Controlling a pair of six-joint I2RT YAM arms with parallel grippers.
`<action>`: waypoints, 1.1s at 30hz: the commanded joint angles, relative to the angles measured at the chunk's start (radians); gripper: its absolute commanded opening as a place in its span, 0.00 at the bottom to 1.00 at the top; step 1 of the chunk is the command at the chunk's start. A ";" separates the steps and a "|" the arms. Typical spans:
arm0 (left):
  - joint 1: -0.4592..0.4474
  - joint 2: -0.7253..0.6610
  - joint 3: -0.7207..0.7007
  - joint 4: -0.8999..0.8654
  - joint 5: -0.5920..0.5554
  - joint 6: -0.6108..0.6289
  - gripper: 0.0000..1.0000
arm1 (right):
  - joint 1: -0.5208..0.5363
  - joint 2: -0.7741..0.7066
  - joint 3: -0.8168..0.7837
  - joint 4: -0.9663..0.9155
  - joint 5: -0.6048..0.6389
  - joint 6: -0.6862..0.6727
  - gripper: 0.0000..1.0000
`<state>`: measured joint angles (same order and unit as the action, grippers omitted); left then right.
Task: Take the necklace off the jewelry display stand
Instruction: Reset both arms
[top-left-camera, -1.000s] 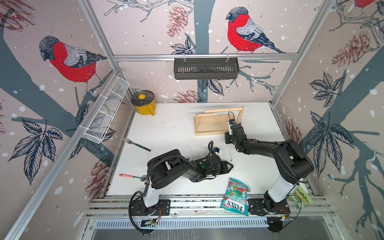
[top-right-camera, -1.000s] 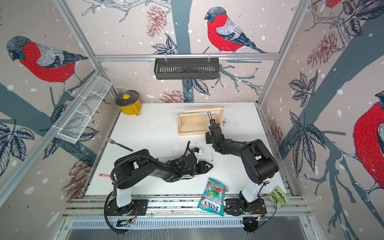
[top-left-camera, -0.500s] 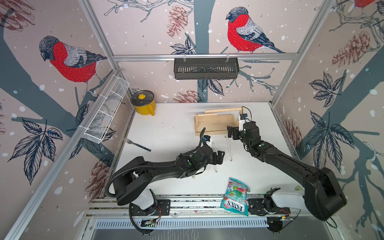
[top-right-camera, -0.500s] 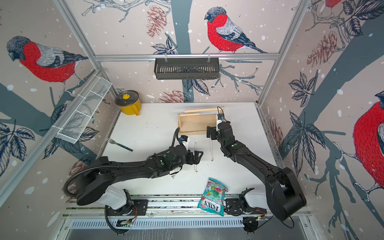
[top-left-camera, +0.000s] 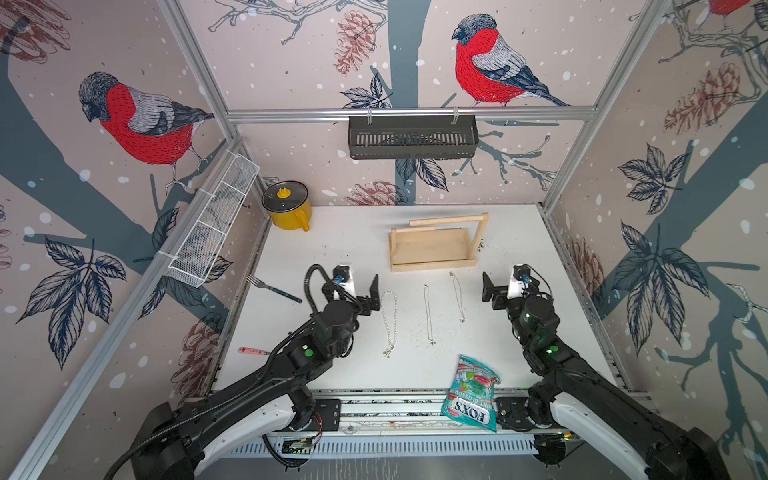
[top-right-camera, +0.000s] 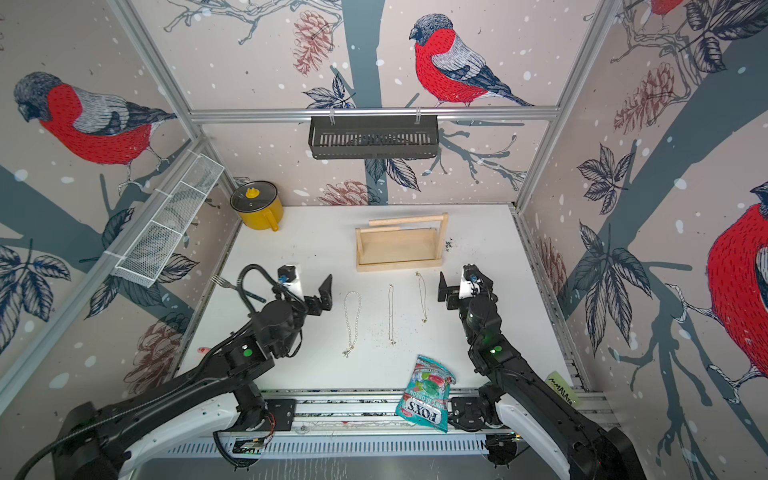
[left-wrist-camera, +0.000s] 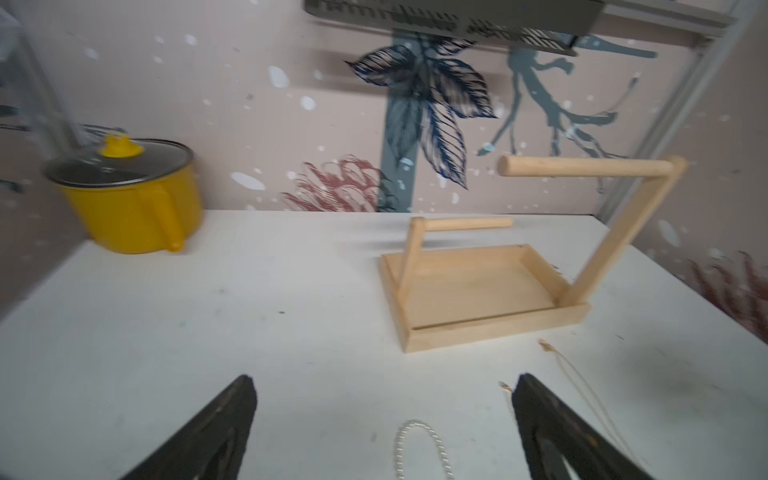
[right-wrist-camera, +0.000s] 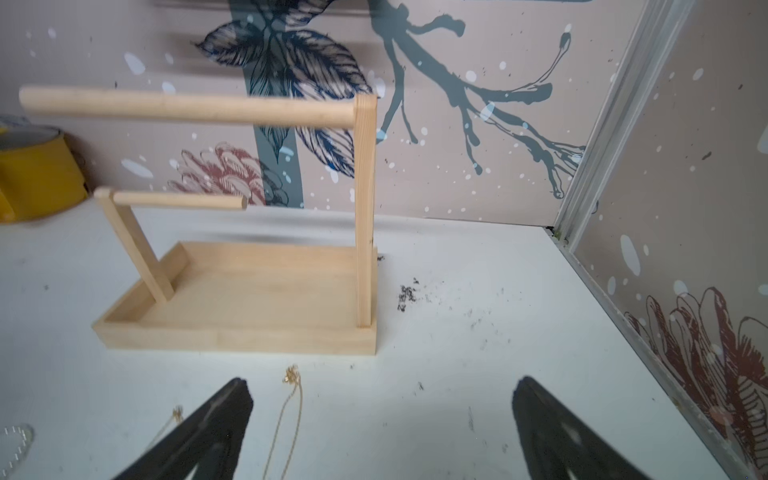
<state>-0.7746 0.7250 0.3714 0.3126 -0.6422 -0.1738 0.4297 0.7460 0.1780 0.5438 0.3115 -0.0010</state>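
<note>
The pale wooden jewelry display stand (top-left-camera: 432, 249) (top-right-camera: 397, 249) stands at the back of the table, and both its dowel bars are bare in the wrist views (left-wrist-camera: 469, 291) (right-wrist-camera: 249, 291). Three necklaces lie stretched out on the table in front of it: a pearl necklace (top-left-camera: 389, 322) (top-right-camera: 352, 320) (left-wrist-camera: 415, 440), a thin gold necklace (top-left-camera: 428, 311) (top-right-camera: 391, 311), and a second gold necklace (top-left-camera: 457, 295) (top-right-camera: 422, 297) (right-wrist-camera: 291, 407). My left gripper (top-left-camera: 357, 291) (left-wrist-camera: 384, 381) is open just left of the pearl necklace. My right gripper (top-left-camera: 505, 286) (right-wrist-camera: 382, 383) is open just right of the gold one. Neither holds anything.
A yellow lidded pot (top-left-camera: 286, 205) sits at the back left. A fork (top-left-camera: 272, 286) and a small red item (top-left-camera: 251, 351) lie at the left edge. A candy bag (top-left-camera: 471, 392) lies at the front. Dark crumbs (right-wrist-camera: 407, 293) lie right of the stand. A wire basket (top-left-camera: 212, 228) and a black rack (top-left-camera: 411, 135) hang on the walls.
The right gripper has drawn back from the stand to the right and the left gripper has swung out to the left. Both jaws have opened wide.
</note>
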 joint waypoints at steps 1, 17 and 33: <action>0.139 -0.145 -0.118 0.109 -0.038 0.182 0.97 | -0.027 -0.010 -0.045 0.237 0.133 -0.057 0.99; 0.612 0.162 -0.257 0.516 0.203 0.138 0.97 | -0.321 0.242 -0.212 0.605 0.072 0.027 0.99; 0.775 0.536 -0.230 0.830 0.460 0.103 0.97 | -0.270 0.503 -0.001 0.492 0.098 -0.064 0.99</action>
<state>-0.0143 1.2217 0.1219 1.0100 -0.2680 -0.0551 0.1452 1.2350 0.1574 1.0657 0.3698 -0.0311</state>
